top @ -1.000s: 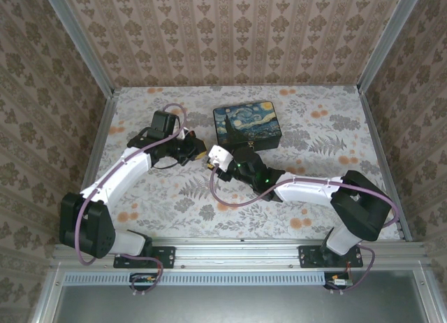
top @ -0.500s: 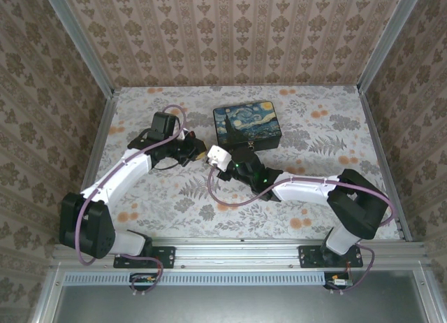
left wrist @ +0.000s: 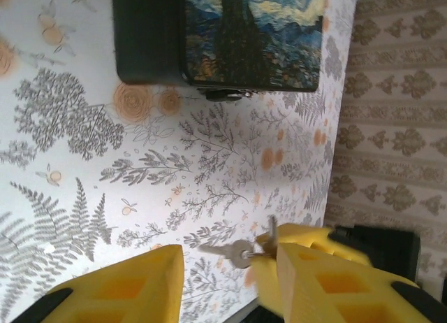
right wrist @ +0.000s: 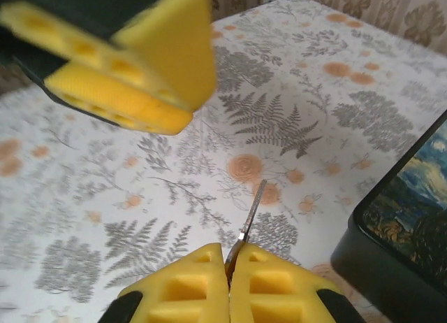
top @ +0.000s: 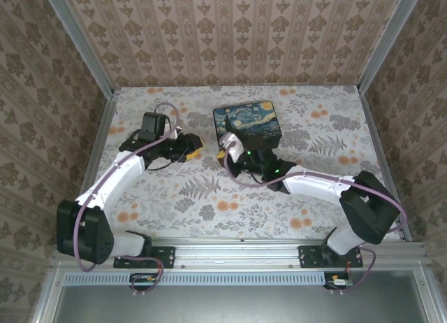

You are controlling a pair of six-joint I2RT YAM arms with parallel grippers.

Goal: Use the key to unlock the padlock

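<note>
The left tool (left wrist: 223, 274) hangs open over the flowered desk (top: 174, 197), its yellow fingers parted and holding nothing. Just to its right, the key (right wrist: 250, 210) juts forward from the right tool (right wrist: 229, 256), whose jaws are pressed shut on it, with a second bit of metal on the same ring dangling beside them. Both tools are close together above the desk, near the front left corner of the painted box (top: 248, 124). A dark catch (left wrist: 223, 94) sits on the box's front edge, but whether the padlock hangs there is too small to tell. The step in hand appears to be settling the key in the right tool. The next move calls for handing the key over, probably to the free left tool.
</note>
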